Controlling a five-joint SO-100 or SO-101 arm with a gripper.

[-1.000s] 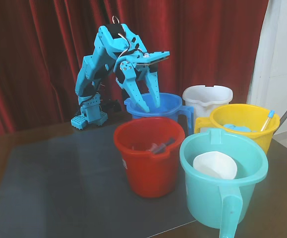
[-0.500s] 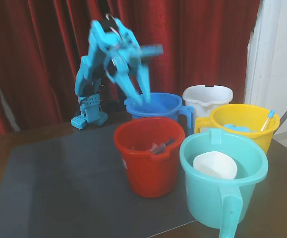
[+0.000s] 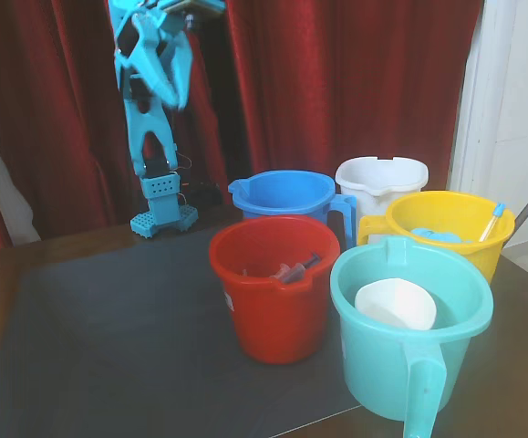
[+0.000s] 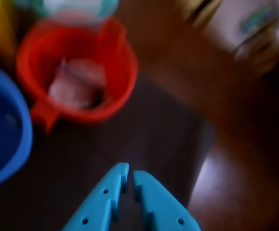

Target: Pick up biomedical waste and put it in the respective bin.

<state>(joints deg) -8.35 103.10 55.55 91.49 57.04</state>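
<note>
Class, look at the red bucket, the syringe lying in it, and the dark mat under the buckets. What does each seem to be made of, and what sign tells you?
Red bucket: likely moulded plastic, smooth and slightly glossy, with a thin, even rim.
Syringe: probably clear plastic; the barrel looks see-through with a dark plunger, though it is small here.
Dark mat: a thin matte sheet, perhaps rubber or vinyl; it lies flat with a dull sheen.

In the wrist view, the end effector [image 4: 129, 175] hangs over the mat [image 4: 144, 134] on the table [image 4: 235, 183]. The respective bin [image 4: 125, 86] lies ahead of it and to the left. The rear bucket [image 4: 21, 139] sits further left, at the edge.

In the fixed view, the bin [image 3: 273, 319] stands on the mat, well below and to the right of the raised end effector. The syringe [image 3: 297, 268] lies inside it. The rear bucket [image 3: 282, 205] stands just behind the bin, and the front bucket [image 3: 382, 365], with a cup [image 3: 394, 304] in it, stands to the bin's right and nearer the camera.
</note>
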